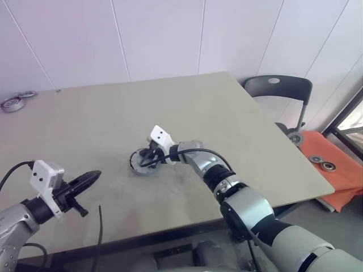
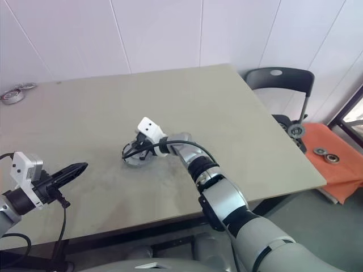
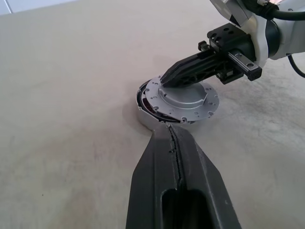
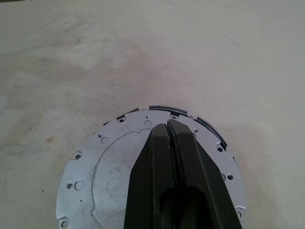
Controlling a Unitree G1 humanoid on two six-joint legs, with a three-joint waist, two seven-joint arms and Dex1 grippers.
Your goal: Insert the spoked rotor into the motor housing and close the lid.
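Hovering over the near edge of the table point(image 1: 238, 113), the left gripper point(image 1: 95, 175) has its 2 black fingers pressed together on nothing, tips aimed toward the middle of the tabletop. Beyond those tips, well apart from them, the right gripper point(image 3: 167, 78) is also fully closed and empty, its tips resting on a silvery lid point(image 3: 183, 98) with small holes around its rim. That lid sits slightly askew on the motor housing point(image 3: 143, 102), whose dark rim shows past the lid's edge. Farther off, 2 metal rings point(image 1: 14, 102) lie at the table's far corner, and a grey chair point(image 1: 278, 93) stands past the opposite side.
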